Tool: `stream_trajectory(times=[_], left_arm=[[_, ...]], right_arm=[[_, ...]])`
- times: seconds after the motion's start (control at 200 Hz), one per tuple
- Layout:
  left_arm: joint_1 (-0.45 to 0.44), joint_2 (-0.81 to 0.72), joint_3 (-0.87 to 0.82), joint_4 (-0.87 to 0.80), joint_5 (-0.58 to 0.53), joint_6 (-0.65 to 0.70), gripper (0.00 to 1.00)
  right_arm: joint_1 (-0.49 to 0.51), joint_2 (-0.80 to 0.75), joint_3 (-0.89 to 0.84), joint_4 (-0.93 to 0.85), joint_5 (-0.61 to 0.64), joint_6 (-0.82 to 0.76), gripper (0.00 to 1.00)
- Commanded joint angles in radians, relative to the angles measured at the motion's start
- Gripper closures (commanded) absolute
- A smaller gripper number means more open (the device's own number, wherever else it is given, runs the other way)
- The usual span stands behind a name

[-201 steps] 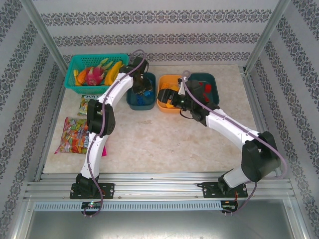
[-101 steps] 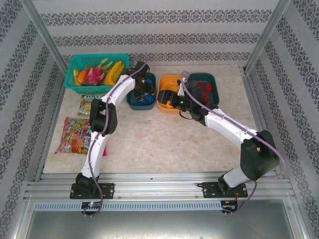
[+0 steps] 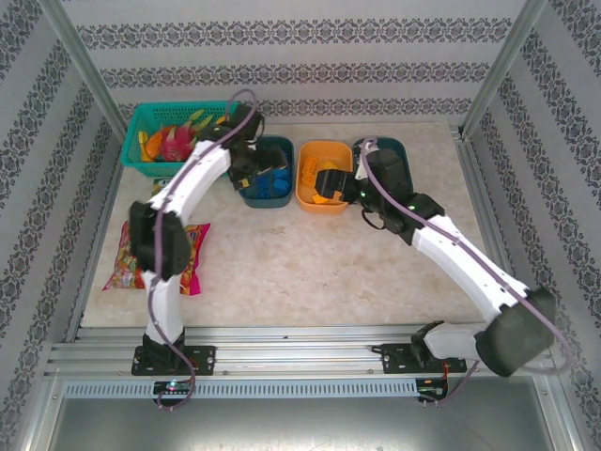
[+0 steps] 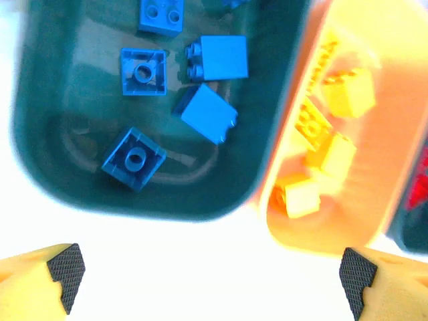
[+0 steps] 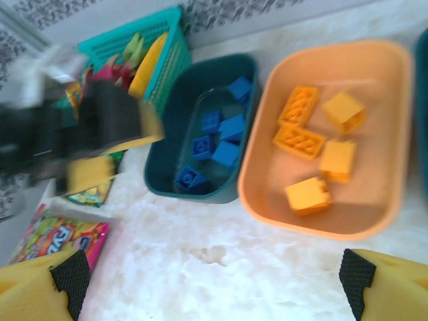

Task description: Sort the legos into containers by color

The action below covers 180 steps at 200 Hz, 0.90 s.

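The left end effector (image 4: 210, 277) hangs wide and empty just off the near rim of the teal tub (image 4: 154, 208), blue legos (image 4: 206, 114) lying inside; the right end effector (image 5: 214, 281), equally wide and empty, faces the orange tub (image 5: 321, 231) of yellow bricks (image 5: 307, 195). Best now (colours look properly matched) to lift both straight up, clipping no rim.

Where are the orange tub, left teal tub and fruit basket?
orange tub (image 5: 378, 180), right wrist view, bare floor.
left teal tub (image 4: 73, 120), left wrist view, bare floor.
fruit basket (image 3: 141, 167), top external view, near wall.
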Motion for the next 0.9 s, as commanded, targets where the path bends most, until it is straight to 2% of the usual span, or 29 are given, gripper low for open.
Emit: stream_trajectory(times=[0.0,0.12,0.2,0.24,0.305,0.4,0.485,0.57,0.669,0.784,0.894], left_arm=[[-0.005,-0.228,-0.168,0.031,-0.074,0.074,0.00],[-0.004,-0.464,-0.400,0.004,-0.239,0.133,0.00],[-0.013,-0.638,-0.560,-0.019,-0.512,0.110,0.00],[-0.012,-0.730,-0.679,0.039,-0.592,0.143,0.00],[-0.012,-0.883,-0.897,0.222,-0.664,0.270,0.00],[-0.004,-1.047,-1.159,0.455,-0.767,0.418,0.00],[0.032,-1.061,-1.261,0.571,-0.741,0.544,0.00],[0.085,-1.005,-1.317,0.691,-0.656,0.621,0.00],[0.158,-0.890,-1.363,0.855,-0.586,0.629,0.00],[0.241,-0.723,-1.365,1.019,-0.504,0.637,0.00],[0.276,-0.594,-1.346,1.181,-0.444,0.649,0.00]], right_arm=[[-0.016,-0.099,-0.001,-0.220,0.148,-0.109,0.02],[-0.012,-0.245,-0.114,-0.250,0.238,-0.161,0.02],[-0.014,-0.302,-0.180,-0.305,0.458,-0.095,0.02],[-0.022,-0.323,-0.226,-0.301,0.523,-0.091,0.02],[-0.040,-0.375,-0.344,-0.177,0.545,-0.183,0.02],[-0.042,-0.438,-0.578,0.121,0.635,-0.304,0.02],[-0.056,-0.421,-0.704,0.341,0.672,-0.409,0.02],[-0.094,-0.326,-0.714,0.426,0.649,-0.460,0.02],[-0.159,-0.188,-0.684,0.476,0.547,-0.476,0.02],[-0.201,-0.069,-0.681,0.593,0.505,-0.497,0.02],[-0.235,0.017,-0.681,0.698,0.464,-0.505,0.02]])
